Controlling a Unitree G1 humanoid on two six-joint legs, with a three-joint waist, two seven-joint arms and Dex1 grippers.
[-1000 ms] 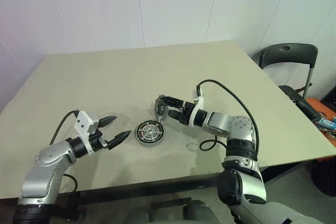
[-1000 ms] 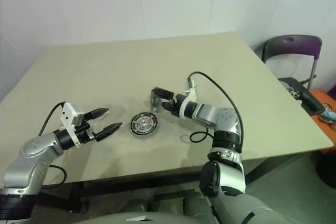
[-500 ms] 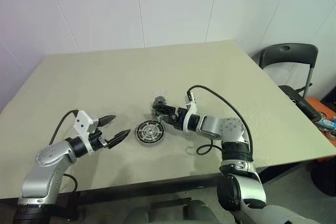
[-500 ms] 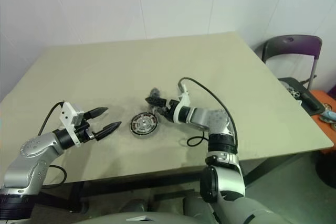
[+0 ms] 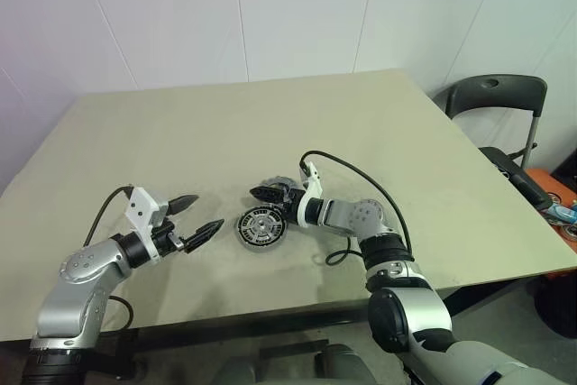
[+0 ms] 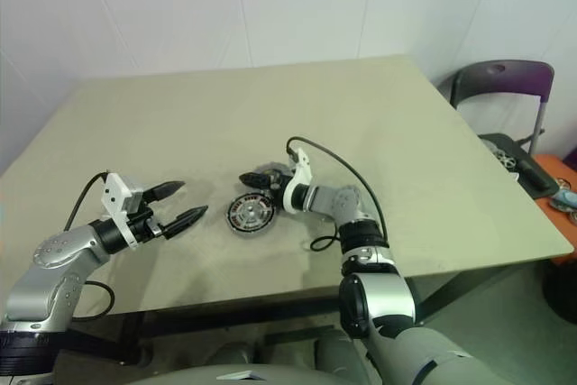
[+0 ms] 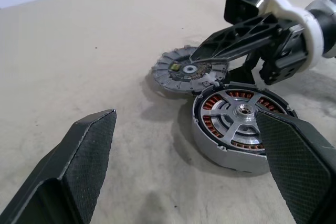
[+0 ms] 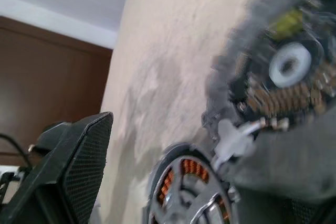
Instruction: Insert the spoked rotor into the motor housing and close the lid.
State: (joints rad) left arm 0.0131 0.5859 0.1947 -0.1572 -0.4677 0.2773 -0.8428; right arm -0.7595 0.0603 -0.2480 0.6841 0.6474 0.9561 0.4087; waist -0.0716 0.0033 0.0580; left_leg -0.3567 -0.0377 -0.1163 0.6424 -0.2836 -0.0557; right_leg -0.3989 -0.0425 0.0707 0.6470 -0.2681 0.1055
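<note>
The motor housing point(image 5: 260, 228) lies on the table's near middle, its copper windings showing. The spoked rotor point(image 7: 242, 109) sits inside it, silver spokes up. My right gripper point(image 5: 269, 193) reaches in from the right and is shut on the lid point(image 7: 176, 73), a grey scallop-edged disc. The lid lies almost flat and low, just behind the housing, its near edge over the housing's rim. One black finger point(image 7: 231, 43) crosses over the lid's top face. My left gripper point(image 5: 204, 213) hovers open and empty a short way left of the housing, pointing at it.
The beige table point(image 5: 180, 132) stretches wide behind and beside the parts. A black cable point(image 5: 347, 254) from my right arm loops on the tabletop. Off the table's right edge stands a dark chair point(image 5: 496, 96).
My right gripper has carried the lid left and down to the housing. It has turned only slightly, but the lid went from upright to nearly flat. The left arm stayed still.
</note>
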